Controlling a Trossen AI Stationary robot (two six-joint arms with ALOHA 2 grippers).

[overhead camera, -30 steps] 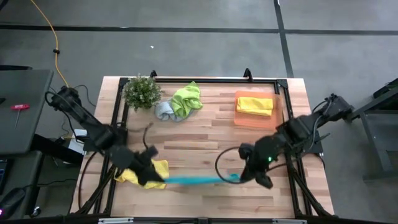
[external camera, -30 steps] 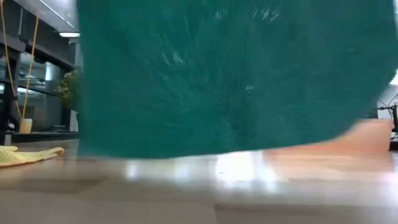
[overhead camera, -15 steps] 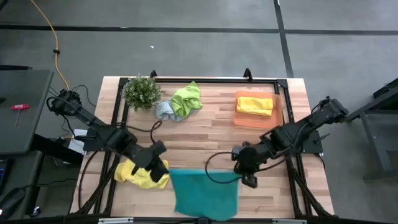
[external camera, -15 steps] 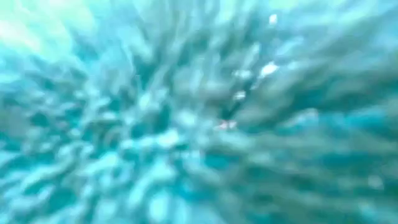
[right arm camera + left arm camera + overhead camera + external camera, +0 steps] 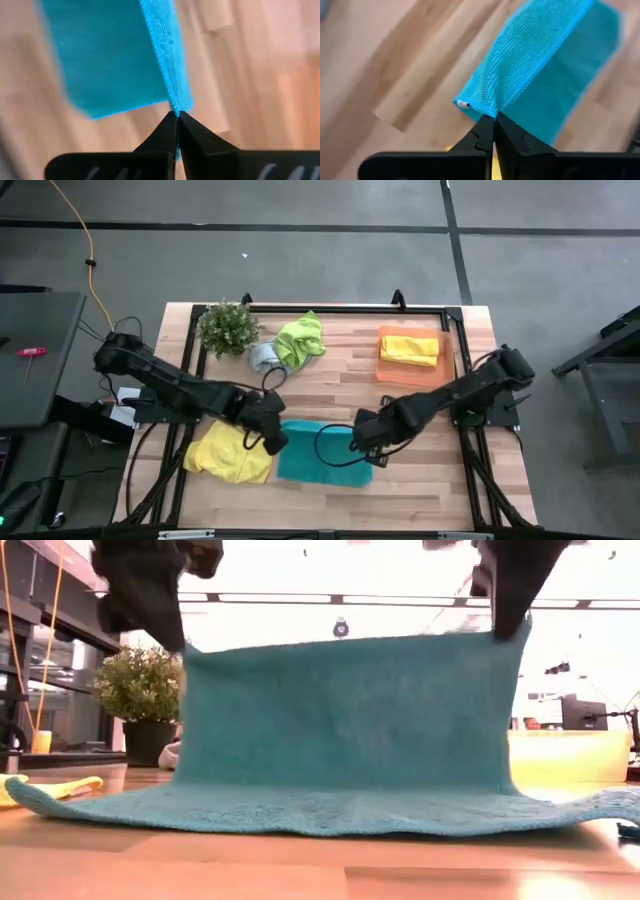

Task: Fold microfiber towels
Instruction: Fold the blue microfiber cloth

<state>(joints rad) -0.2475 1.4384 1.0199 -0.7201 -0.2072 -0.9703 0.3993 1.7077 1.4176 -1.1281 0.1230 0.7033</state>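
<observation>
**Two grippers holding up the teal towel by its corners**

Nearest the front edge of the table [image 5: 400, 500], the teal towel [image 5: 322, 452] is lying with its lower half spread flat on the wood while its upper half is standing upright, stretched between the two arms. The left gripper [image 5: 272, 430] is pinching one top corner, its fingers closed tight on the cloth; the left wrist view is showing the towel's edge caught right at the fingertips [image 5: 487, 125]. The right gripper [image 5: 362, 438] is pinching the other top corner in the same way, fingers shut on the hem, as the right wrist view is showing. In the low view the towel [image 5: 350, 730] is hanging like a curtain between the two dark grippers, with its bottom edge trailing forward onto the table.

Just beside the teal towel, under the left arm, a yellow towel [image 5: 226, 458] is lying crumpled on the wood.

Farther back, a lime green towel [image 5: 302, 338] is sitting bunched up, touching a pale grey-blue towel [image 5: 262, 358]. A small plant [image 5: 228, 327] is standing near the far left corner. On the far right, a second yellow towel [image 5: 409, 348] is resting folded on an orange tray [image 5: 445, 365].
</observation>
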